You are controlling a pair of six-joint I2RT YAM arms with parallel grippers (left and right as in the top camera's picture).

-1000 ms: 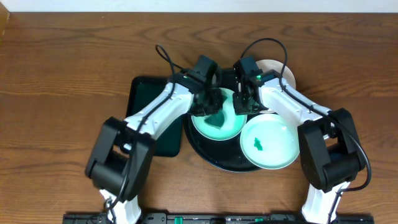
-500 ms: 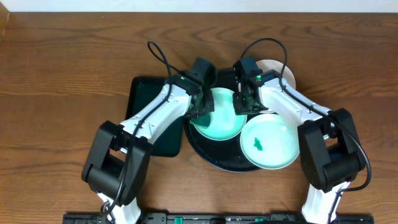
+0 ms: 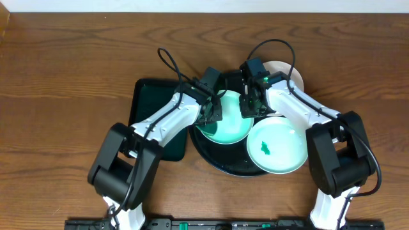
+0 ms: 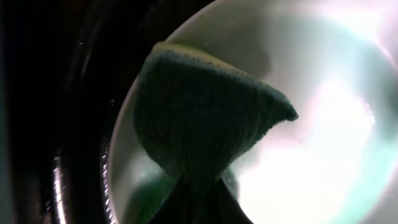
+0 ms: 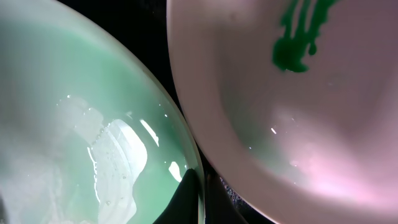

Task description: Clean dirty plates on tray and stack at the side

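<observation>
Brown wood table (image 3: 64, 76), white strip at far edge; left gripper (image 3: 211, 112) pinched tight on dark green sponge (image 4: 199, 118) over pale mint-green round plate (image 3: 233, 131) in glossy black round tray (image 3: 220, 167), right gripper (image 3: 250, 108) fully closed on that plate's rim.

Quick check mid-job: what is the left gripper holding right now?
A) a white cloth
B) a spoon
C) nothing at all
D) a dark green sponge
D: the left gripper is shut on a dark green sponge, which the left wrist view shows over the mint-green plate on the black tray.
</observation>
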